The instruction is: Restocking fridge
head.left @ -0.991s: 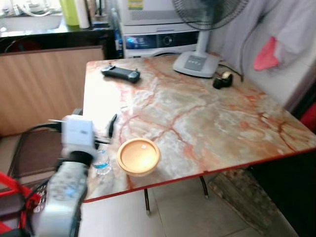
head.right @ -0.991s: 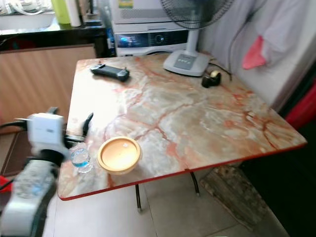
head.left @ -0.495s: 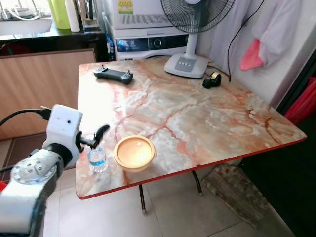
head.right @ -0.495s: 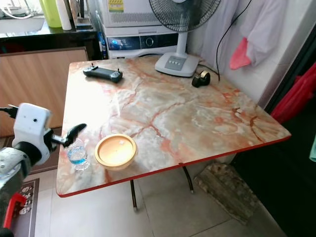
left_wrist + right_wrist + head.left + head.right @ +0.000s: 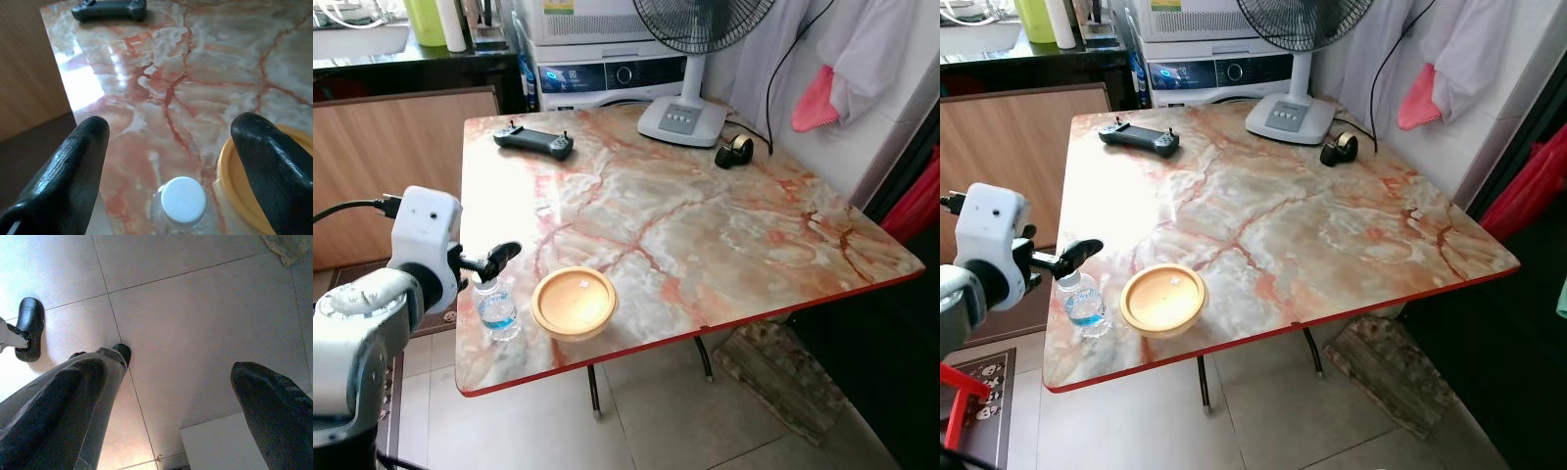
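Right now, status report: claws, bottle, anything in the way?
Left claw open, straddling the water bottle at the table edge. Right claw open, idle over floor. Yellow bowl crowds the bottle.

Table (image 5: 724,235) is marbled w/ cream & red veins, red edge. Bowl (image 5: 574,303) is yellow-orange. Bottle (image 5: 496,307) is clear w/ white cap, blue label. Game controller (image 5: 533,142) is black.

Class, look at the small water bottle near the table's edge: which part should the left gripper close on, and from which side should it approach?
Grip the bottle around its body below the white cap, coming from the table's left edge. It stands upright, the open left gripper already straddles it, and the bowl crowds its right side.
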You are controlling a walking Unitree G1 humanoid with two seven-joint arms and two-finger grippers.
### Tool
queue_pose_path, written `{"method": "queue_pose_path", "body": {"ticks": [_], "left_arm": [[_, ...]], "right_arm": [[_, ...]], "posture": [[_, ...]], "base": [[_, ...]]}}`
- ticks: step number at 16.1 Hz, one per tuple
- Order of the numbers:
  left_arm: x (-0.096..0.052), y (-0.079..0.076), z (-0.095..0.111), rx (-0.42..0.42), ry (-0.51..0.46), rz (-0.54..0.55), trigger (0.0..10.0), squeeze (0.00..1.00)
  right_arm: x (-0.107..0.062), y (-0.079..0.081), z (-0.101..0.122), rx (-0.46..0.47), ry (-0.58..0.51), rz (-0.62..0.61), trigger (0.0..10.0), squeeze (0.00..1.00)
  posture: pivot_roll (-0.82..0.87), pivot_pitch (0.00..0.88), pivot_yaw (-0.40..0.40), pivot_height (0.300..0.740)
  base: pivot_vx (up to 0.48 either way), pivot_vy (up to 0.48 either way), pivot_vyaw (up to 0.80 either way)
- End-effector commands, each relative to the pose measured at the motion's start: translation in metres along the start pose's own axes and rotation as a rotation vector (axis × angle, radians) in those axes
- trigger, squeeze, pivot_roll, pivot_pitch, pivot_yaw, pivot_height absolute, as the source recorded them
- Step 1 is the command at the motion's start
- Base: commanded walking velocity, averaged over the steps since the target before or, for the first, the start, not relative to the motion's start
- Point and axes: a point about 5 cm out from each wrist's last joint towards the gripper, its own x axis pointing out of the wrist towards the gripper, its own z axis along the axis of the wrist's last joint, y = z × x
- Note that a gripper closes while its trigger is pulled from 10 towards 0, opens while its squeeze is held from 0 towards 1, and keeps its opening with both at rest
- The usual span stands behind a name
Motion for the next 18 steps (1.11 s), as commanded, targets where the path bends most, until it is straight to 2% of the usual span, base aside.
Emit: {"method": "queue_pose_path", "body": {"ticks": [1,3,5,8,10,13,18], "left_arm": [[0.0,0.003,0.002,-0.048,0.006,-0.006,10.0,0.0],[-0.001,0.006,0.003,-0.047,0.025,-0.01,10.0,0.0],[-0.004,0.008,-0.005,-0.041,0.067,-0.039,10.0,0.0],[-0.005,0.008,-0.012,0.002,0.121,-0.037,10.0,0.0],[-0.003,0.01,-0.019,0.001,0.147,-0.019,10.0,0.0],[0.002,0.004,-0.022,-0.011,0.133,-0.035,10.0,0.0],[0.007,0.005,-0.021,-0.022,0.11,-0.024,10.0,0.0]], "right_arm": [[-0.001,-0.002,-0.002,0.002,0.006,-0.006,10.0,0.0],[-0.001,-0.002,-0.003,0.001,0.007,-0.007,10.0,0.0],[-0.001,-0.003,-0.003,-0.01,0.013,-0.01,10.0,0.0],[-0.001,-0.004,-0.003,-0.014,0.013,-0.009,10.0,0.0],[-0.001,-0.004,-0.003,-0.016,0.013,-0.007,10.0,0.0],[-0.001,-0.005,-0.003,-0.023,0.012,-0.006,10.0,0.0],[-0.002,-0.006,-0.003,-0.025,0.014,-0.012,10.0,0.0]], "posture": [[0.22,0.0,-0.069,0.74],[0.22,0.0,-0.069,0.74],[0.22,0.0,-0.075,0.74],[0.22,0.0,-0.076,0.74],[0.22,0.0,-0.077,0.74],[0.21,0.0,-0.084,0.74],[0.21,0.0,-0.088,0.74]], "base": [[0.0,0.0,0.0],[0.0,0.0,0.0],[0.0,0.0,0.0],[0.0,0.0,0.0],[0.0,0.0,0.0],[0.0,0.0,0.0],[0.0,0.0,0.0]]}}
